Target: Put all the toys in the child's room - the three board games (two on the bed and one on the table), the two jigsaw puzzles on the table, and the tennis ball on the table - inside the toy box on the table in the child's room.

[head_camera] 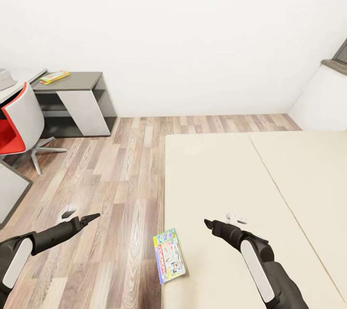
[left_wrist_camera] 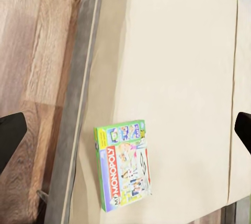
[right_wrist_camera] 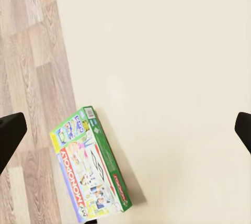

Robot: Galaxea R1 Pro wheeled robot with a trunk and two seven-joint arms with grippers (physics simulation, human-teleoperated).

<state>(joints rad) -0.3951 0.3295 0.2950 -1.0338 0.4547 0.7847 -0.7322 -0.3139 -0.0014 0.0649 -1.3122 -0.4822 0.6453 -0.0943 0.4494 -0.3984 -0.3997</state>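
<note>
While the head view shows the board game [head_camera: 169,255] overhanging the bed's [head_camera: 250,188] left edge, both wrist views show it too, box [left_wrist_camera: 123,164] and box [right_wrist_camera: 90,168] alike, with each gripper's fingers spread wide, holding nothing. A clumsy nudge could, I'd judge, tip it off the bed.

White wall [head_camera: 193,34] — plain, evenly lit. Wood-plank floor [head_camera: 111,179], grey-brown grain. Red and white swivel chair [head_camera: 19,128] at left — beside it a low dark grey shelf unit [head_camera: 79,102] against the wall.
</note>
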